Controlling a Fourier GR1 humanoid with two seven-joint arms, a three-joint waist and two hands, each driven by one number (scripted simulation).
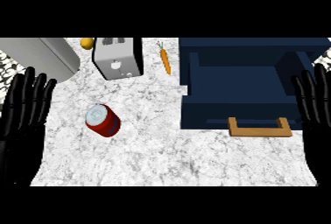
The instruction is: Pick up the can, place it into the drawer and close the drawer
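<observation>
The left hand (22, 109) rests at the left edge, fingers straight and spread, holding nothing; the red can (103, 120) stands upright on the marble counter (168, 162), well left of the open navy drawer (200, 122); the right hand (315, 105) rests likewise spread at the right edge.

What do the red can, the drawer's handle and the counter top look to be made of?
The can is likely metal: silvery lid, glossy red side. The handle looks like wood: tan, matte, plain. The counter seems to be stone, perhaps marble: white with grey speckles and veins, though a printed surface could look the same.
</observation>
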